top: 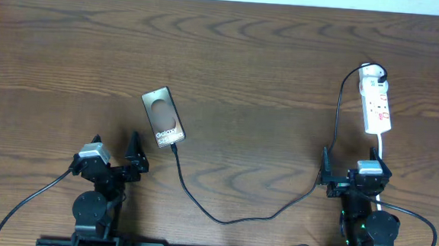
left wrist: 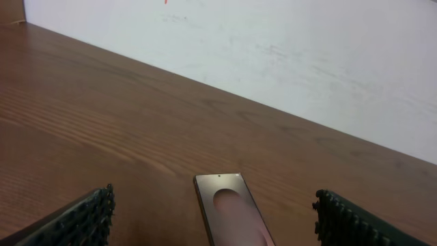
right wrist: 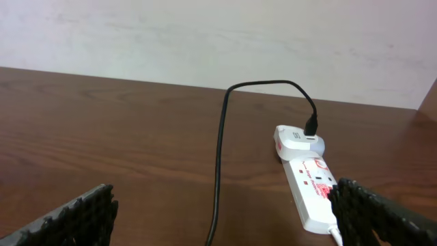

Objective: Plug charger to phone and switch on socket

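Two grippers are seen at the near edge, both spread wide with nothing held: the left gripper (left wrist: 218, 215) and the right gripper (right wrist: 225, 215). One phone (top: 163, 116) lies face-up far of the left gripper. One charger (top: 221, 218) cable is run from the phone's near end to one socket (top: 376, 106) strip at far right on the table (top: 268, 72).

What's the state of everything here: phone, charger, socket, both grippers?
phone: lying flat, charger tip at its lower edge, looks plugged in.
charger: slack, far end in the white adapter.
white adapter: seated in the socket's end outlet.
socket: lying flat; switch position too small to tell.
left gripper: open, empty.
right gripper: open, empty.
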### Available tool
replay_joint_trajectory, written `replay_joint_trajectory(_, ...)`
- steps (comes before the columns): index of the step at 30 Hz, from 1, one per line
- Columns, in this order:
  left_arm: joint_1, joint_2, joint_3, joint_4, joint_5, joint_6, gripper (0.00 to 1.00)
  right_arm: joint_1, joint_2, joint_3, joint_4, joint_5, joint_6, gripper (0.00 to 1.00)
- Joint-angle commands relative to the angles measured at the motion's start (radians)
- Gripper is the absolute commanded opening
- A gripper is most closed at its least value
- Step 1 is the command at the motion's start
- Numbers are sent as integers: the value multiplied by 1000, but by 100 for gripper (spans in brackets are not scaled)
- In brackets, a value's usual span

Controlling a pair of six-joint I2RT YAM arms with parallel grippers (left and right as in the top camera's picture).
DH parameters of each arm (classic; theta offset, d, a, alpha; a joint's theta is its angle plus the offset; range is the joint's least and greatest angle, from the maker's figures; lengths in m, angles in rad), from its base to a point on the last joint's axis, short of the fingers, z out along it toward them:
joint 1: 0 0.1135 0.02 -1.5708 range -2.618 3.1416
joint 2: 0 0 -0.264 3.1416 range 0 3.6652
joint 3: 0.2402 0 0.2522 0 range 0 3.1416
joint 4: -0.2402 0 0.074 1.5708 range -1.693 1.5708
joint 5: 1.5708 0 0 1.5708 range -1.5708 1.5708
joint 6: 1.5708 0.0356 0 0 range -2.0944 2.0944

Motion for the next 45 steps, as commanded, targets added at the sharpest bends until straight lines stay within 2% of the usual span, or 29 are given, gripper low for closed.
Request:
replay_joint_trajectory(1, 5, -6, -18, -42, -14, 2, 92, 8, -10, -1, -5, 8, -13, 99)
replay_joint_trajectory(10, 5, -6, -18, -42, -14, 2, 92, 21, -10, -1, -6, 20, -9, 99)
replay_joint_trajectory(16, 5, -6, -18, -42, -14, 2, 92, 55, -10, -1, 4, 198, 163, 99)
replay_joint_trajectory(45, 5, -6, -18, -42, -14, 2, 92, 67, -10, -1, 4, 195, 163, 99)
